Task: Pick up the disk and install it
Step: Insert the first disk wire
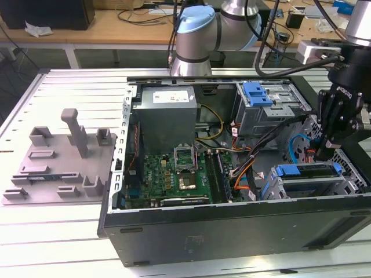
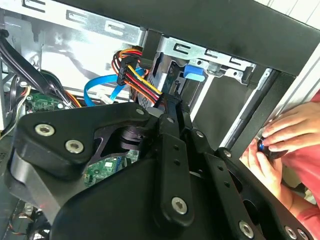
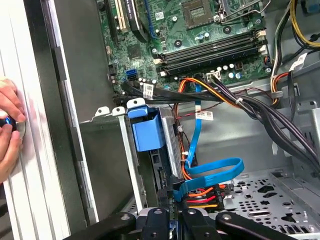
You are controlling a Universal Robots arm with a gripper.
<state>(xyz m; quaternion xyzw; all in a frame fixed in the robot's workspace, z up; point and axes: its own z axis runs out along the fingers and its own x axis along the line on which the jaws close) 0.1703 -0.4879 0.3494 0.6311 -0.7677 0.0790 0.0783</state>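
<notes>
I see the disk in its blue carrier, seated on edge in the drive cage of the open computer case. It is straight ahead of the gripper, whose jaws are drawn close together at its cabled end; I cannot tell whether they pinch anything. A looped blue cable lies just beside the jaws, and well off to one side, beyond the case wall, a person's hands hold something small over the tabletop.
</notes>
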